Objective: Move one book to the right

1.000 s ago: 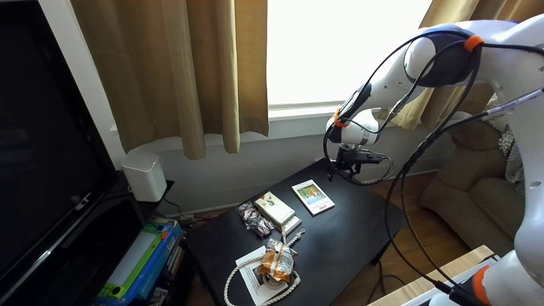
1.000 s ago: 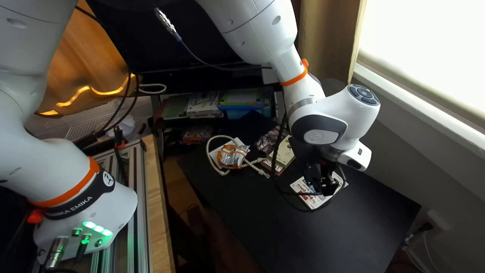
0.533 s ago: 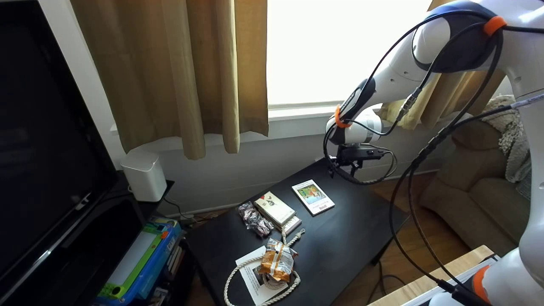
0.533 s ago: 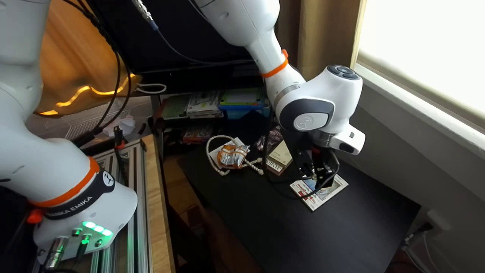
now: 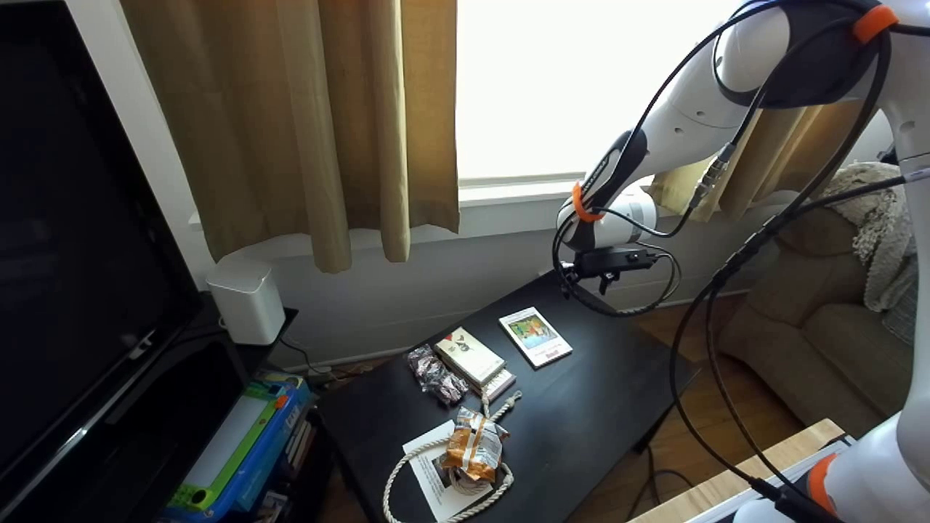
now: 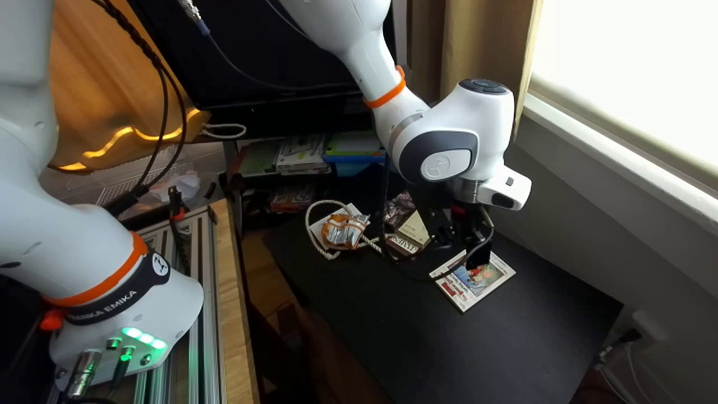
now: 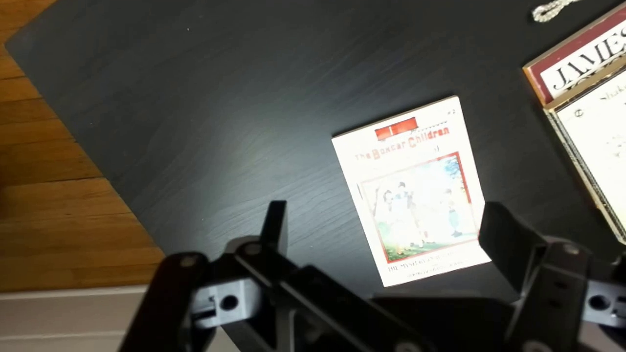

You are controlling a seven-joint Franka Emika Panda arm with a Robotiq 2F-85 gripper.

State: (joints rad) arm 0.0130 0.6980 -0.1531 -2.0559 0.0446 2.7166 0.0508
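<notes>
The book (image 5: 536, 337), white-edged with a greenish picture, lies flat and alone on the black table (image 5: 581, 414). It also shows in an exterior view (image 6: 471, 283), partly covered by a finger and a cable, and in the wrist view (image 7: 415, 195). My gripper (image 7: 384, 214) is open, with nothing between its fingers. In the wrist view the book lies between the fingertips, nearer the right one, which overlaps its edge. In an exterior view the gripper (image 5: 585, 286) hangs above the table, apart from the book. It also shows in an exterior view (image 6: 463, 247).
A pale book (image 5: 471, 356) rests on a maroon-edged book (image 5: 501, 385) beside the task's book. A dark wrapped packet (image 5: 437, 375) lies against them. A white printed sheet carries an orange-silver packet (image 5: 476, 444) and rope (image 5: 390, 483). A window wall stands behind the table.
The arm has risen a little. In an exterior view the gripper moved up, uncovering more of the book. The book has not moved.
</notes>
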